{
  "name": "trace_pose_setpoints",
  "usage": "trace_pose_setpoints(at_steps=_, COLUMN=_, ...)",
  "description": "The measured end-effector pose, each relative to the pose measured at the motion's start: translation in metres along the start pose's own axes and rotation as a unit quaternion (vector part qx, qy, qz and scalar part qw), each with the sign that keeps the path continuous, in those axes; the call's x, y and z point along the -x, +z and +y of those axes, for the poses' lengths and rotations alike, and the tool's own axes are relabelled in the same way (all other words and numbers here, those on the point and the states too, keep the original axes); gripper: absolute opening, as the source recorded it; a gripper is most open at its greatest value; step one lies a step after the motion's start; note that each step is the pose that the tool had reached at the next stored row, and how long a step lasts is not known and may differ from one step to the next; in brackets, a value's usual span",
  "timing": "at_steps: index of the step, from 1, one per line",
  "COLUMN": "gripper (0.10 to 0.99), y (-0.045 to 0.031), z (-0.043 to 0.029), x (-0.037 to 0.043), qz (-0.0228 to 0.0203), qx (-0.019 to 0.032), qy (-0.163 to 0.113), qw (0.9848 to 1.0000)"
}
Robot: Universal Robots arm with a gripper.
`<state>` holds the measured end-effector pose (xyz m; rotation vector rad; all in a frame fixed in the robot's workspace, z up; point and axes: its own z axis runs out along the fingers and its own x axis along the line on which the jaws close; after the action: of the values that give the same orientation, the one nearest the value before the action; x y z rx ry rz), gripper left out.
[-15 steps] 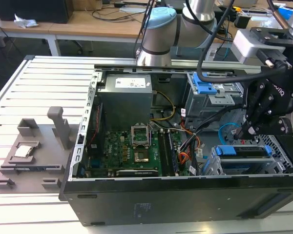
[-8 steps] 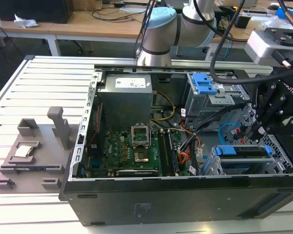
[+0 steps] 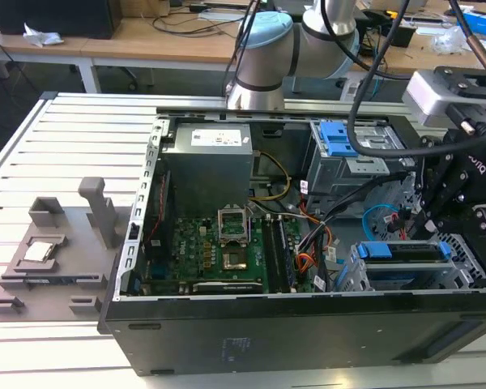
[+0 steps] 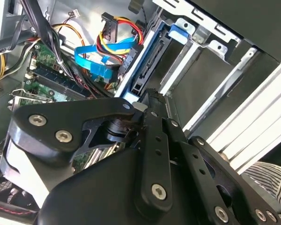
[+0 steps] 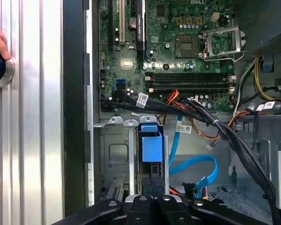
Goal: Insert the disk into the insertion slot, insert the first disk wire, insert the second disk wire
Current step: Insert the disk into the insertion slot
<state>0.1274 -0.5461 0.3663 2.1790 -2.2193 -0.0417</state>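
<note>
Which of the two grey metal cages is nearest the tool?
The low cage beneath the tool; the taller cage with the blue clip stands apart.

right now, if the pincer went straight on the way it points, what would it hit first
Most likely the blue-framed hard drive, standing edge-on in the grey metal cage right ahead of the pincer. Whether they already touch is unclear.

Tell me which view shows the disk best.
The exterior view: the disk sits in the insertion slot, its blue carrier visible lengthwise. Both wrist views show it edge-on beyond the gripper.
</note>
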Motion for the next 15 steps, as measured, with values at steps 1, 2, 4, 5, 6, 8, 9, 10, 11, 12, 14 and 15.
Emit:
trace_pose_setpoints(at_steps=1, gripper=0.106, y=0.0027, z=-0.0003, x=0.0, qz=0.0, qx=0.0, qy=0.0, qw=1.0)
trace_pose_setpoints(at_steps=2, gripper=0.106, y=0.0048, z=-0.0009, x=0.0001, qz=-0.0001, qx=0.0, qy=0.0, qw=1.0)
trace_pose_setpoints(at_steps=4, gripper=0.106, y=0.0057, z=-0.0046, x=0.0002, qz=0.0001, qx=0.0, qy=0.0, qw=1.0)
trace_pose_setpoints(at_steps=5, gripper=0.106, y=0.0062, z=-0.0097, x=0.0009, qz=-0.0001, qx=0.0, qy=0.0, qw=1.0)
trace_pose_setpoints(at_steps=6, gripper=0.106, y=0.0065, z=-0.0136, x=0.0022, qz=0.0, qx=0.0001, qy=0.0, qw=1.0)
trace_pose_setpoints(at_steps=8, gripper=0.106, y=0.0065, z=-0.0158, x=0.0048, qz=0.0, qx=0.0001, qy=0.0, qw=1.0)
trace_pose_setpoints(at_steps=9, gripper=0.106, y=0.0065, z=-0.0159, x=0.0048, qz=0.0, qx=0.0001, qy=0.0, qw=1.0)
trace_pose_setpoints(at_steps=10, gripper=0.106, y=0.0064, z=-0.016, x=0.0049, qz=0.0, qx=0.0001, qy=0.0, qw=1.0)
trace_pose_setpoints(at_steps=11, gripper=0.106, y=0.0065, z=-0.016, x=0.0049, qz=0.0, qx=0.0001, qy=0.0, qw=1.0)
trace_pose_setpoints(at_steps=12, gripper=0.106, y=0.0065, z=-0.016, x=0.0049, qz=0.0, qx=0.0001, qy=0.0, qw=1.0)
trace_pose_setpoints(at_steps=14, gripper=0.106, y=0.0065, z=-0.0161, x=0.0049, qz=0.0, qx=0.0, qy=0.0, qw=1.0)
trace_pose_setpoints(at_steps=15, gripper=0.106, y=0.0065, z=-0.0161, x=0.0049, qz=0.0, qx=0.0, qy=0.0, qw=1.0)
